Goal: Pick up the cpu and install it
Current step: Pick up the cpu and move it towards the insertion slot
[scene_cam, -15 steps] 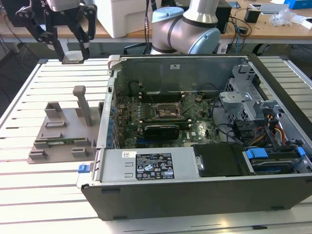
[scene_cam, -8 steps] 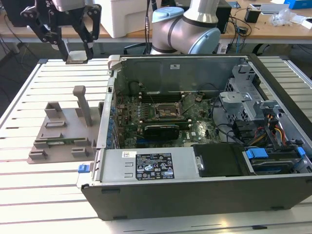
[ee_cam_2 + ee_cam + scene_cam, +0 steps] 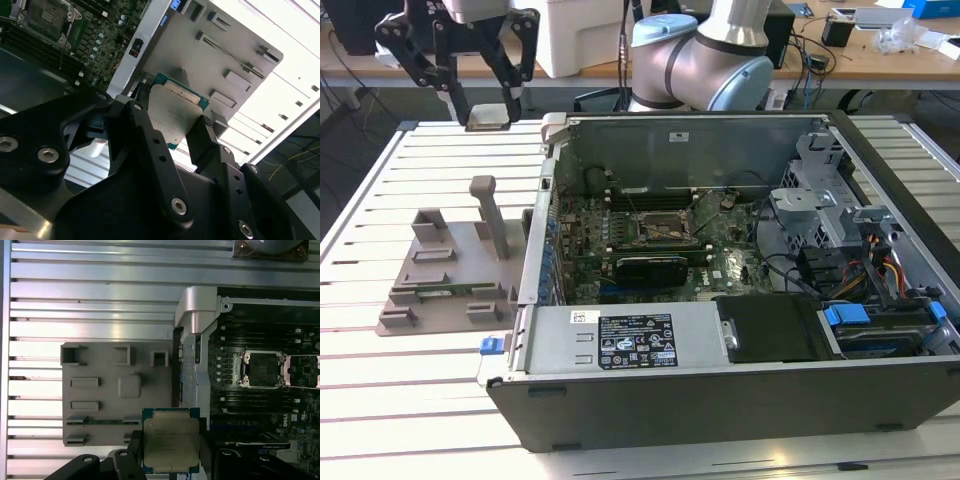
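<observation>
The black two-fingered gripper (image 3: 488,110) is cut off by the exterior view's upper border, and in both wrist views its linkage covers part of what it carries. It is clamped on the small, flat, square cpu (image 3: 171,442) with a silvery-grey metal top and thin green rim, one finger pressing on each of two opposite edges. One edge of the chip lies just inside the lower border of the first wrist view, and in the second wrist view part of it is hidden behind the finger links. The print on its top is too faint to make out. Being square, the cpu has no long axis. It lies level, metal top upward, its edges square with the slats of the pale slatted metal table (image 3: 390,400). It hangs in the air high above the grey plastic parts holder (image 3: 440,270) and to the exterior view's left of the open dark-grey computer case (image 3: 720,395). Inside the case, the square metal-framed socket (image 3: 261,369) sits on the green motherboard (image 3: 720,268), partly in shadow
</observation>
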Controlling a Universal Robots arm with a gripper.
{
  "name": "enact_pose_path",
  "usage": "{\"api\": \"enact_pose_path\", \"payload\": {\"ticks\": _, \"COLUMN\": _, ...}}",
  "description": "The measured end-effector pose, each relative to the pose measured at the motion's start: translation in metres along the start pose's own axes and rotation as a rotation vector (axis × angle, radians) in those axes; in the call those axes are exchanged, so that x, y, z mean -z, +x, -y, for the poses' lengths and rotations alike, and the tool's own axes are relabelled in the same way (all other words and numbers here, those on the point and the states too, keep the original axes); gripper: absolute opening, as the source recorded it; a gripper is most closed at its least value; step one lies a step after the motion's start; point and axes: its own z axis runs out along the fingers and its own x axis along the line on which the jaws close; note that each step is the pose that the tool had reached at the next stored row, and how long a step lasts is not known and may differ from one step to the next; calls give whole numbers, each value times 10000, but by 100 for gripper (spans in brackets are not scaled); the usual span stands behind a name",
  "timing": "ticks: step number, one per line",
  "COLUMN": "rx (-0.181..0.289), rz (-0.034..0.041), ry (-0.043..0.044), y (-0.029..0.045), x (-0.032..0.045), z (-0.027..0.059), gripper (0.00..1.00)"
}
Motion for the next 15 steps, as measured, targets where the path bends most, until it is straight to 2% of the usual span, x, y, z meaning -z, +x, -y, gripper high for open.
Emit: {"api": "enact_pose_path", "payload": {"ticks": 15, "rx": 0, "rz": 0, "ry": 0, "y": -217, "x": -6, "z": 4, "gripper": 54}}
